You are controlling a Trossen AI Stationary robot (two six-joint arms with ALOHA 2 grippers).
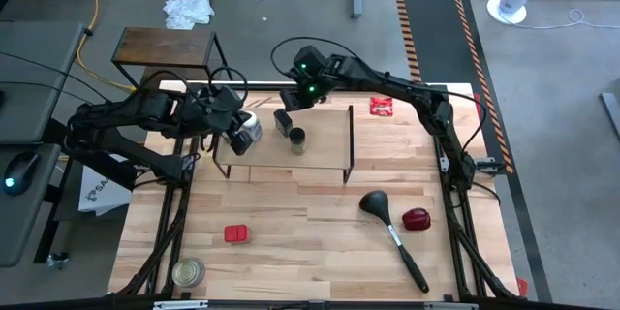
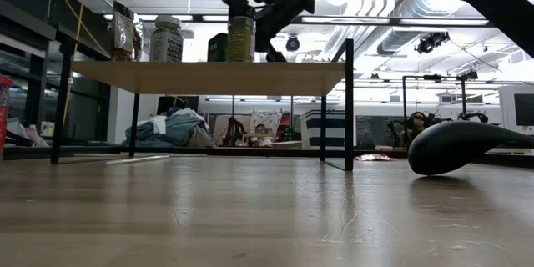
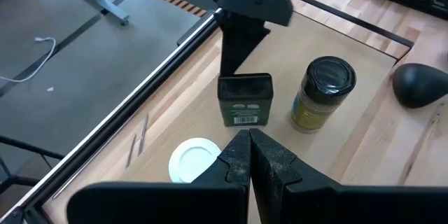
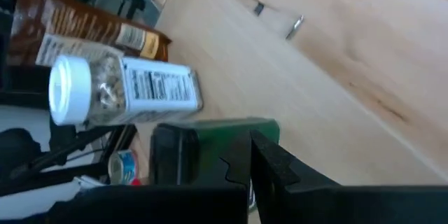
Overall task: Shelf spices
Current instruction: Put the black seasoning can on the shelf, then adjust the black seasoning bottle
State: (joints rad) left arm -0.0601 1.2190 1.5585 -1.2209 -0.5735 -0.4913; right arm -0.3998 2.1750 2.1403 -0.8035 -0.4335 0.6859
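Observation:
The shelf stands on the table's far half. On its plywood top stand the brown pouch, the white-capped jar, the small black box and the dark-lidded glass jar. The red square tin lies on the table in front of the shelf. My left gripper is shut and hovers well above the white cap. My right gripper is shut and slants down from the far side to the box. My right gripper's shut fingers come down at the far top edge of the black box, slanting from the table's far side. Whether they touch it, I cannot tell. The box stands upright on the shelf top.
A black ladle and a red object lie on the table's right half. A wide clear jar with a metal lid stands at the near left corner. A flat red packet lies at the far right. The shelf's right third is bare.

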